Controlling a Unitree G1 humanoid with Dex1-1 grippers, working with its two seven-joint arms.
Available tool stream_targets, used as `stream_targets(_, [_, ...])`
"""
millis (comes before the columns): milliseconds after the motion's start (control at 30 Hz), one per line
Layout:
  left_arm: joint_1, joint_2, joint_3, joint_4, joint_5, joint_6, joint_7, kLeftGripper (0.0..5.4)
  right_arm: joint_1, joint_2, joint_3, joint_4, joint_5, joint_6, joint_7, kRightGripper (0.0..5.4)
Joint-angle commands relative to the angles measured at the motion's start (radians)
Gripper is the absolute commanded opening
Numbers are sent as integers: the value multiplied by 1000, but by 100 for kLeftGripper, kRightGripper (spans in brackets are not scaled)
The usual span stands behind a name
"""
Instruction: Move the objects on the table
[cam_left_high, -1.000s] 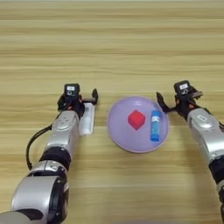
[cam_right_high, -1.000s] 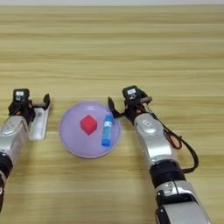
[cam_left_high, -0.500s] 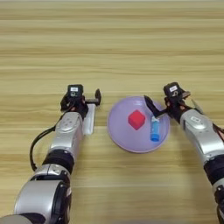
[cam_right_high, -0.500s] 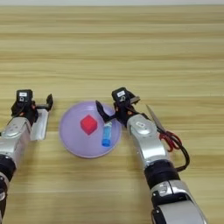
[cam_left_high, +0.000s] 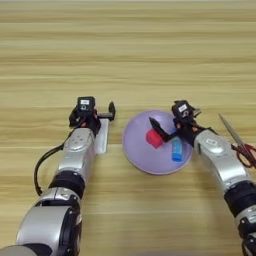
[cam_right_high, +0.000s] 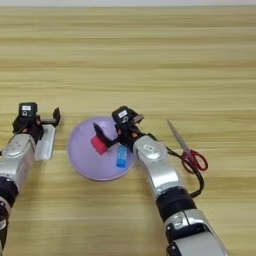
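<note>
A red cube (cam_left_high: 154, 138) and a blue glue stick (cam_left_high: 177, 149) lie on the round lilac plate (cam_left_high: 140, 155). My right gripper (cam_left_high: 172, 122) hovers open over the plate's far right part, one black finger (cam_left_high: 154, 124) reaching down close to the cube's top edge. Red-handled scissors (cam_left_high: 239, 145) lie on the table to the right of that arm. A white flat oblong device (cam_left_high: 102, 136) lies left of the plate. Above its far end my left gripper (cam_left_high: 93, 114) stands open, with one finger (cam_left_high: 111, 108) to the device's right.
The light wooden table (cam_left_high: 130, 55) fills the view. A black cable (cam_left_high: 42, 165) loops beside my left forearm. My right arm's cable (cam_right_high: 192, 182) runs close to the scissors' handles (cam_right_high: 196, 160).
My right gripper has swung left from the plate's right rim to over the plate, near the red cube, uncovering the scissors. The left gripper has crept slightly right. Cube and glue stick have stayed put.
</note>
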Motion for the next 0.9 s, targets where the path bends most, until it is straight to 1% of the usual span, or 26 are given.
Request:
stream_targets(33, [4, -7, -6, 1, 11, -8, 9, 539, -2, 0, 10, 24, -13, -9, 9, 540])
stream_targets(233, [2, -10, -9, 3, 12, -10, 13, 539, 4, 2, 22, 30, -21, -10, 26, 540])
stream_targets(633, [1, -14, -14, 6, 17, -14, 20, 539, 26, -10, 68, 33, -47, 14, 68, 540])
stream_targets(900, [0, -13, -18, 7, 15, -16, 21, 539, 26, -16, 85, 49, -67, 35, 73, 540])
